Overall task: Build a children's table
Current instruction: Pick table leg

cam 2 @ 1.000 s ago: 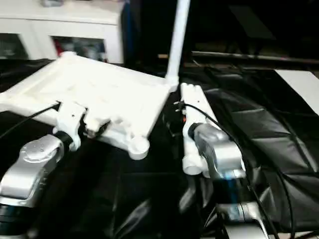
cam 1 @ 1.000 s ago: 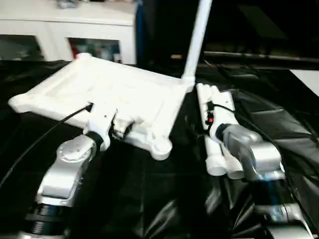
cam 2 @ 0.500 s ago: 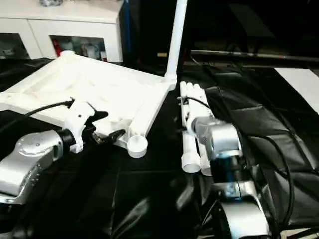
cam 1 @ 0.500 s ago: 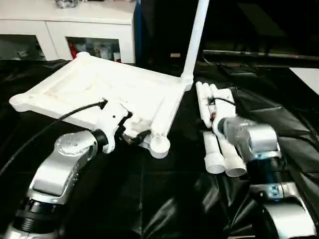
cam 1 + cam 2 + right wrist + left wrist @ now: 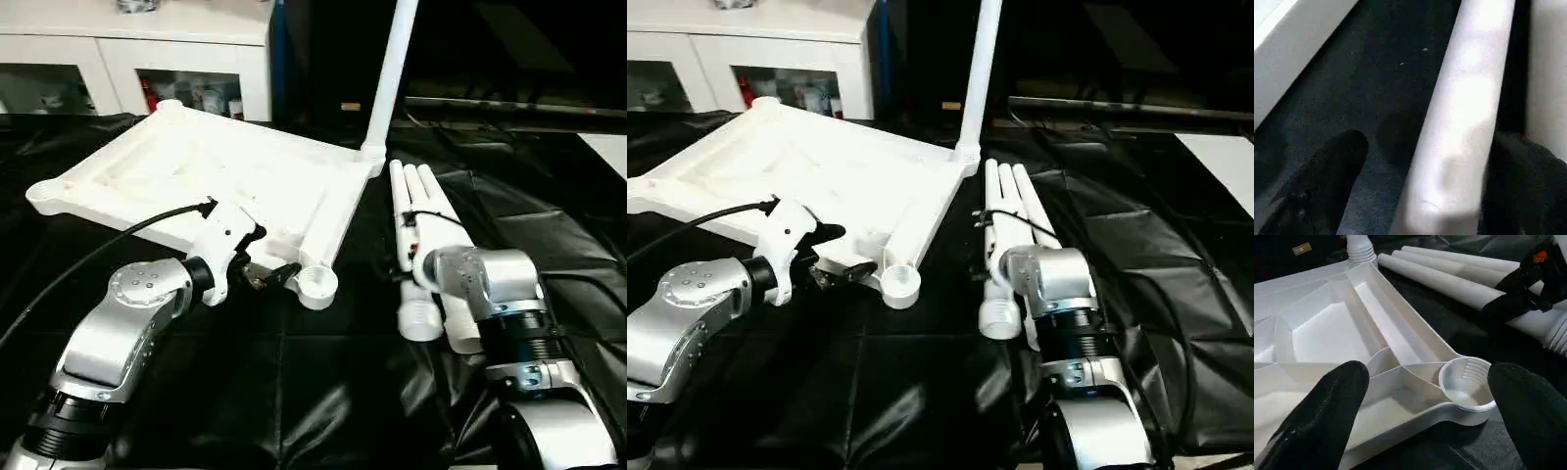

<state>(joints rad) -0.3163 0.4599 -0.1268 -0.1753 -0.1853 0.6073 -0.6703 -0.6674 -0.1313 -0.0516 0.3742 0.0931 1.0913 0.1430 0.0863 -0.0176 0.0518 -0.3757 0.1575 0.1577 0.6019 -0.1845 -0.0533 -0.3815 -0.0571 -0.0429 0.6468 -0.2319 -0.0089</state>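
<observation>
**Inspector A:** Where are the loose legs (image 5: 423, 227) relative to the right gripper (image 5: 1422, 196)?

**Inspector B:** Directly beneath it, right of the upturned table top (image 5: 211, 176). Fingers spread, straddling one leg, nothing pinched. Long axes run near to far, flared ends nearest.

**Inspector A:** And the left gripper (image 5: 1420, 396)?

**Inspector B:** Spread, empty, facing the top's near-right corner socket (image 5: 1465, 383). One leg (image 5: 392, 73) stands upright at the far-right corner.

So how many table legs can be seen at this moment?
4: one leg stands upright in the tabletop's far corner socket; three legs lie side by side on the black cloth beside it, partly hidden by the right gripper.
</observation>
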